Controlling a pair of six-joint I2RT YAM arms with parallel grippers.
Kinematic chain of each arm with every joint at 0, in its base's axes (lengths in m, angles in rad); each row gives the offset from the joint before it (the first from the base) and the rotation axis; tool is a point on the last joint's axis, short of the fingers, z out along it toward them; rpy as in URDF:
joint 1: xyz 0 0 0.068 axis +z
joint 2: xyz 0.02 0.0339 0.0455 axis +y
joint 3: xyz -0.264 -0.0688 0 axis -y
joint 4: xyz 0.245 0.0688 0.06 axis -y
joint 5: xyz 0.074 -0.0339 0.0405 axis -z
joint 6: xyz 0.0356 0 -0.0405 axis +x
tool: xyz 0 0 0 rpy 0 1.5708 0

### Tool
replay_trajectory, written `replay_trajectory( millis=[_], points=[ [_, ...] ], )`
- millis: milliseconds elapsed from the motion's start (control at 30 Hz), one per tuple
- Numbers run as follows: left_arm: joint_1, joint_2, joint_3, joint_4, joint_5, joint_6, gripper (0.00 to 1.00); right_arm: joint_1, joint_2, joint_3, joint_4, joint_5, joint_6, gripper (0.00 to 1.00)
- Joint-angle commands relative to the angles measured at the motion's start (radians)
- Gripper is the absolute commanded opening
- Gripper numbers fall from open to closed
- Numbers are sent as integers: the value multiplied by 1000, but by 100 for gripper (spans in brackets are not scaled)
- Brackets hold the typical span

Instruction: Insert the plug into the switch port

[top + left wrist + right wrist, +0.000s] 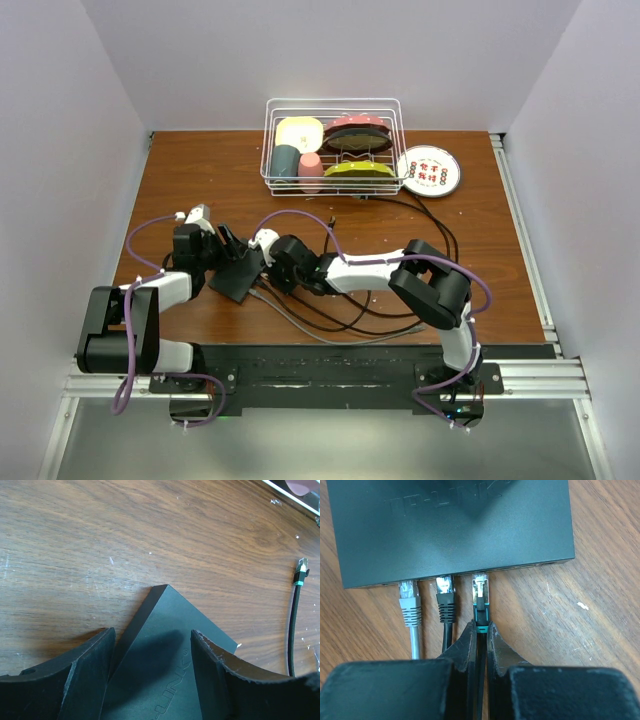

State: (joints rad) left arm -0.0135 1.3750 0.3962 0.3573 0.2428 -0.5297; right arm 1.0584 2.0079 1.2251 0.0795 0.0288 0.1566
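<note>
Black switch (pixel 235 280) lies on the wooden worktop (pixel 480 230), right gripper (pixel 272 272) at its socket edge. Left wrist view: left gripper (pixel 151 635) stands wide astride one corner; whether it bears down I cannot tell, so a push could slide the switch away. Right wrist view: right gripper pinches the plug (pixel 481 592) by its boot, tip at the port beside a grey plug (pixel 408 592) and a black plug (pixel 445 592); held that far back, it may bend and jam
</note>
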Motion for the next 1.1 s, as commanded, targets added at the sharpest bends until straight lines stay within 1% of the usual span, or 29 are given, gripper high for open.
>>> replay_trajectory(
  millis=[0, 667, 1067],
  points=[
    [-5, 15, 4, -18, 44, 11, 67, 8, -43, 62, 101, 33, 1, 0],
    [-5, 22, 4, -17, 39, 10, 67, 8, -109, 8, 147, 60, -2, 0],
    [-5, 24, 6, -12, 46, 11, 67, 8, -48, 30, 137, 74, -2, 0]
  ],
)
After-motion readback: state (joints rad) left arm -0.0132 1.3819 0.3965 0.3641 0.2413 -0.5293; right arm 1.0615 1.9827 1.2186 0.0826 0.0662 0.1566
